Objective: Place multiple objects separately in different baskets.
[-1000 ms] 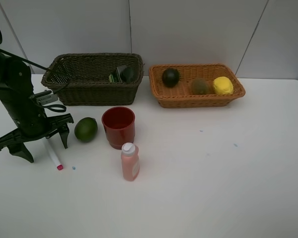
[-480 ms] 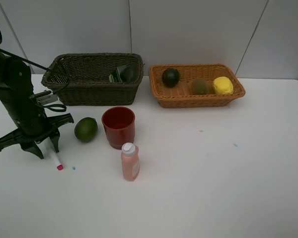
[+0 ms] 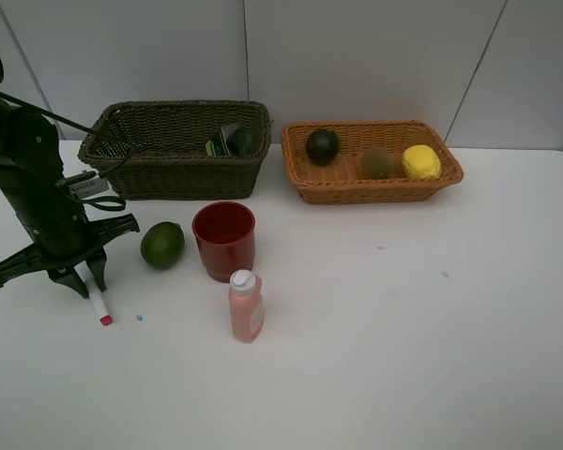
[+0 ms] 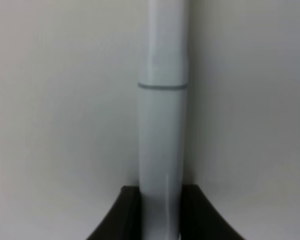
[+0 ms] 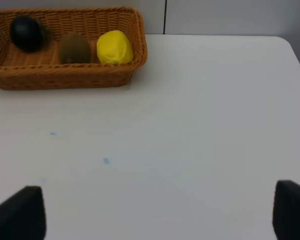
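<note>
On the table at the left lies the white red-tipped marker (image 3: 98, 304), and my left gripper (image 3: 87, 282) stands over it, shut on its barrel. The left wrist view has the marker (image 4: 162, 125) running between the two dark fingertips (image 4: 122, 215), which press on both its sides. Beside them stand a green lime (image 3: 162, 244), a red cup (image 3: 224, 240) and a pink white-capped bottle (image 3: 246, 307). The dark olive basket (image 3: 174, 173) holds a dark green thing with pale stripes. The orange-tan basket (image 3: 375, 187) holds a dark round fruit (image 3: 323, 145), a kiwi (image 3: 377, 162) and a lemon (image 3: 420, 161). My right gripper (image 5: 160, 215) is open over bare table.
The right wrist view takes in the orange-tan basket (image 5: 65, 77) far ahead and the white table's right edge (image 5: 297, 55). A grey panelled wall (image 3: 357, 56) rises behind the baskets. Small blue specks (image 3: 444, 275) mark the tabletop.
My left gripper's jaws have gone from wide open to shut on the marker. The marker has shifted slightly left. The right arm has not moved.
</note>
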Available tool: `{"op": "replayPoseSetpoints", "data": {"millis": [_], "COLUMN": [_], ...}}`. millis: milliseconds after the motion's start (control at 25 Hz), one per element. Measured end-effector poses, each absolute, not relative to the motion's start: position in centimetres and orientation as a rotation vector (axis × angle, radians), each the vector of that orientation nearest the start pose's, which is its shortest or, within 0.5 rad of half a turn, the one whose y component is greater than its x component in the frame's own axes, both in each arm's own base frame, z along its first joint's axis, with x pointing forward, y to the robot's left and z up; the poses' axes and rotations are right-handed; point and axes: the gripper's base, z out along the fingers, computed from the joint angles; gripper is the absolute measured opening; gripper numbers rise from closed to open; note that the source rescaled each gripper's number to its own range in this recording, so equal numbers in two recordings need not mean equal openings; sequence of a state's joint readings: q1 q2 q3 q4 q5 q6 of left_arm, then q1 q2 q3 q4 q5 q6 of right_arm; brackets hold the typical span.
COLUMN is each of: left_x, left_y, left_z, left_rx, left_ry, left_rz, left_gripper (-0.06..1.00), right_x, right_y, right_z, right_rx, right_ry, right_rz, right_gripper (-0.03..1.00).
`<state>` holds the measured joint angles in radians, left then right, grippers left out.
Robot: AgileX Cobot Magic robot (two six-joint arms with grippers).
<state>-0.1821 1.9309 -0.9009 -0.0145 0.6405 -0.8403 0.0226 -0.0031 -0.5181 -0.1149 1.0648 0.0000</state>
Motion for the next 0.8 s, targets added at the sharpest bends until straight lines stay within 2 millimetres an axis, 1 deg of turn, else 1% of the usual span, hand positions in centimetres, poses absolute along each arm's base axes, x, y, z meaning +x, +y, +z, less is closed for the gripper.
{"op": "replayPoseSetpoints", "data": {"millis": [200,360,440,600,800], "left_x": [29.5,29.8,29.8,29.7,28.7], "left_y": [-5.5,-5.6,-5.6,-5.6,-5.4], "left_z": [9.4,10.1,11.1,13.8,17.3], "left_rx": [-1.034,-1.017,-1.008,-0.984,-0.972], "left_ry": [2.983,2.990,2.969,2.907,2.864], "left_rz": [-0.002,-0.002,-0.022,-0.078,-0.119], "left_gripper": [0.19,0.19,0.19,0.19,0.19], "right_x": [-0.8,-0.8,-0.8,-0.8,-0.8], "right_y": [-0.9,-0.9,-0.9,-0.9,-0.9], "right_z": [28.2,28.2,28.2,28.2,28.2], "right_rx": [-0.016,-0.016,-0.016,-0.016,-0.016], "right_ry": [2.024,2.024,2.024,2.024,2.024], "right_rz": [-0.123,-0.123,-0.123,-0.123,-0.123], "right_gripper": [0.99,0.99,0.99,0.99,0.99]}}
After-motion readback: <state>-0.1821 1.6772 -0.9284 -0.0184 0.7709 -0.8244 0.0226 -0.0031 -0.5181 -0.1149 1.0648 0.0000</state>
